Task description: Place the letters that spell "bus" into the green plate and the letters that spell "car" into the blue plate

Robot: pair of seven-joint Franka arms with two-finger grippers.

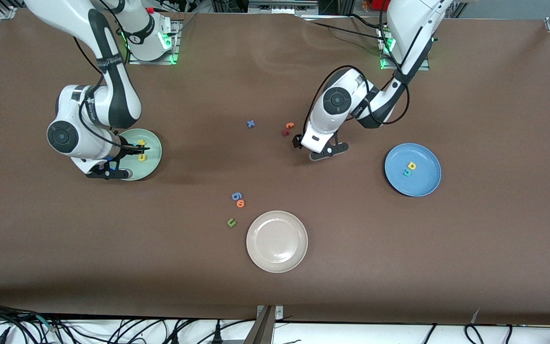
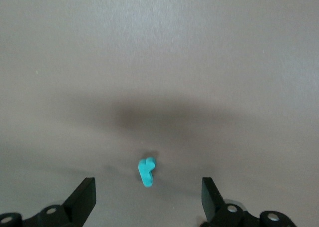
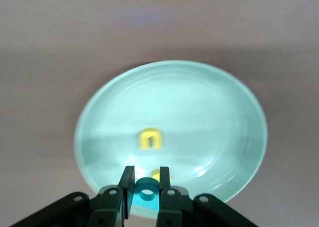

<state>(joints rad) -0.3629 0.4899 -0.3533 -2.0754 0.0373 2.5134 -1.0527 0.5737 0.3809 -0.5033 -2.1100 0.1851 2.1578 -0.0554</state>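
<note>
While the right end effector (image 3: 145, 189) pinches the teal b (image 3: 146, 191), the left end effector (image 2: 149, 199) straddles the flat-lying teal r (image 2: 146, 171), spread.

Right arm bent at the elbow, wrist turned down; right hand (image 3: 146, 187) low, fingers (image 3: 126, 183) pinched together on a small teal piece (image 3: 146, 189). Left arm folded at the elbow and reaching inward, wrist pointing down; left hand (image 2: 148, 199) low over the table (image 2: 159, 62), fingers (image 2: 84, 197) spread wide, gripping nothing.
</note>
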